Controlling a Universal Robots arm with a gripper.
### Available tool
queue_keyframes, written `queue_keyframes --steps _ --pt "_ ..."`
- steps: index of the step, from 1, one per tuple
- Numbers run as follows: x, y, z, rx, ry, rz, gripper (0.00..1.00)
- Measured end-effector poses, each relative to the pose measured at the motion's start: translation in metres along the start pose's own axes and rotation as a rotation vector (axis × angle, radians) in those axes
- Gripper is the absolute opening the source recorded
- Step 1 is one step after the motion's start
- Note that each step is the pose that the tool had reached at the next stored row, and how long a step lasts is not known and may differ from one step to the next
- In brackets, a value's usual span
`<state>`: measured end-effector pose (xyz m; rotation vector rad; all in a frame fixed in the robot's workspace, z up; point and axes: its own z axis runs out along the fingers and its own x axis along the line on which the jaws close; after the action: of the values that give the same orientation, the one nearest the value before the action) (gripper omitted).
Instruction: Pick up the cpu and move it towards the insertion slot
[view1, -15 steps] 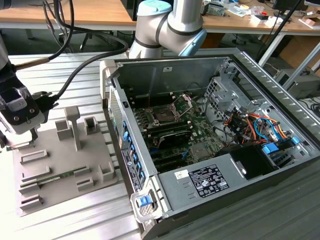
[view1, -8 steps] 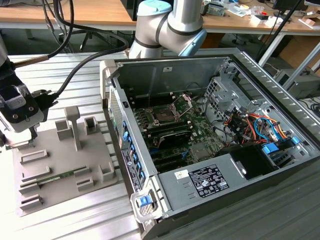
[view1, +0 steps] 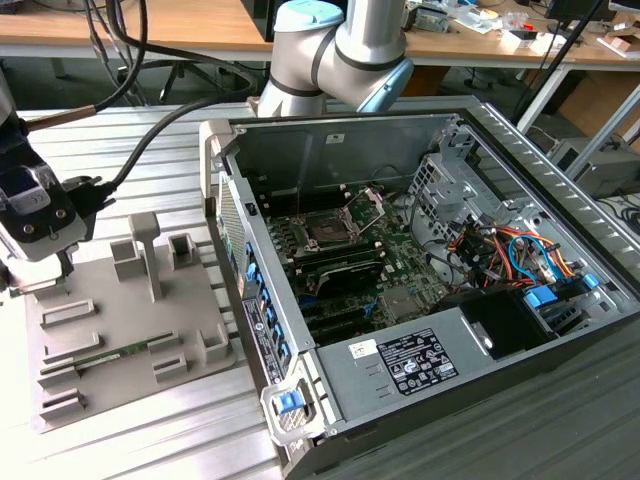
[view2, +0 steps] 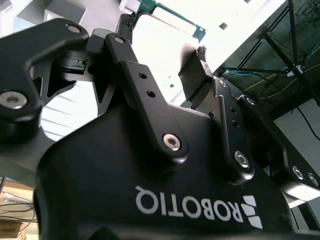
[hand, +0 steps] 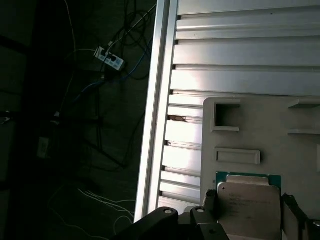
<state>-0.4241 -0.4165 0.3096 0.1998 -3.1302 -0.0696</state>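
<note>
Slatted aluminium table (view1: 150, 440) under a grey tray (view1: 110, 300), with an open computer case (view1: 228, 190) just beside it on the exterior view's right. Holds the cpu (hand: 248, 202) in the gripper (view2: 162, 37), narrowed to the chip's width, fingers (hand: 207, 200) set against two opposite edges, silvery face toward the first wrist view. Shows at the tray's corner on the exterior view's left. Cannot tell whether lifted clear of the tray or resting on it.

Looks like a thin hold on a thin edge, so could slip or tilt under any jolt. If moved too low, could catch on a raised tray block and twist out of the grip.

Sits well apart from the insertion slot (view1: 326, 230), deep inside the case beyond its near wall. Risks clipping that wall if carried too low. Risks striking the load plate (view1: 370, 205), raised beside the socket. Could damage board or socket if dropped there or brought in tilted.
</note>
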Motion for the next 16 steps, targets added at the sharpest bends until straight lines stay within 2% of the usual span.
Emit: queue_keyframes --steps 16 --pt "0.0 0.0005 -0.0108 0.0 0.0 0.0 0.55"
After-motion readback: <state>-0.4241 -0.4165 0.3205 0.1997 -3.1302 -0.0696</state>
